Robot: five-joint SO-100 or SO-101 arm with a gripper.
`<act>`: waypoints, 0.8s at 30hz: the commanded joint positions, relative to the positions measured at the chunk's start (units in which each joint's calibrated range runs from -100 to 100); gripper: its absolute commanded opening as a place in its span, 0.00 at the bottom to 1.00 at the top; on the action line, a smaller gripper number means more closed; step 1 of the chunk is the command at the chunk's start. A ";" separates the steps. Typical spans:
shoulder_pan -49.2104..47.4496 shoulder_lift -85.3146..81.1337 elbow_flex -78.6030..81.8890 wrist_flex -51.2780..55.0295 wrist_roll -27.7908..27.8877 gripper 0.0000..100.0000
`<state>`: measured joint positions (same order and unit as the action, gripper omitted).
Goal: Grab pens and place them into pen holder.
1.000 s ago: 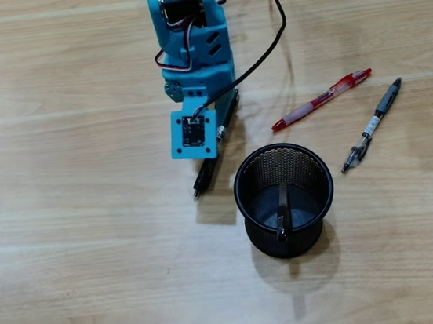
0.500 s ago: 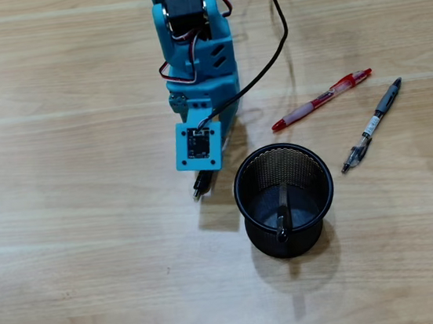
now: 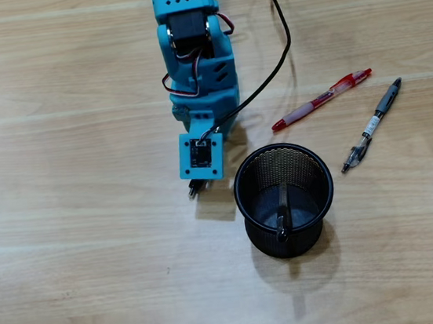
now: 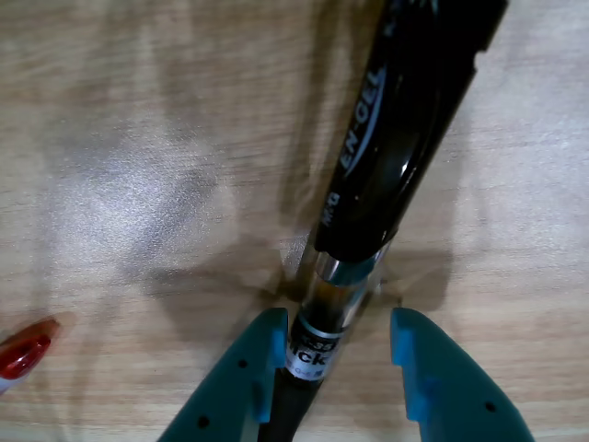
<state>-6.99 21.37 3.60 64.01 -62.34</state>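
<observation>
Black pen (image 4: 386, 138) on table; one pen (image 3: 282, 211) inside mesh holder (image 3: 284, 199).

Arm colour: bright teal-blue plastic shell on the arm (image 3: 195, 62), seen in the overhead view.
Motors: black servo blocks set into the blue housing.
Top segment: a blue panel with a row of small round holes.
Cables: thin red, white and black wires loop beside a servo; a thicker black cable (image 3: 279, 28) trails across the table.
Camera mount: square blue plate (image 3: 200, 155) holding a small dark circuit board.
Gripper: two teal fingers (image 4: 232, 382) with tapered tips in the wrist view.
</observation>
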 commanded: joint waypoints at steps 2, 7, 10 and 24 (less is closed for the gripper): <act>0.05 -0.42 -1.75 -0.26 -0.17 0.12; 0.05 -0.33 -1.75 -0.17 -0.27 0.02; 0.05 -0.33 -1.75 -0.09 -0.27 0.02; -0.04 -0.42 -1.66 0.43 -0.27 0.03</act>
<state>-6.99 21.12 3.06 63.93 -62.44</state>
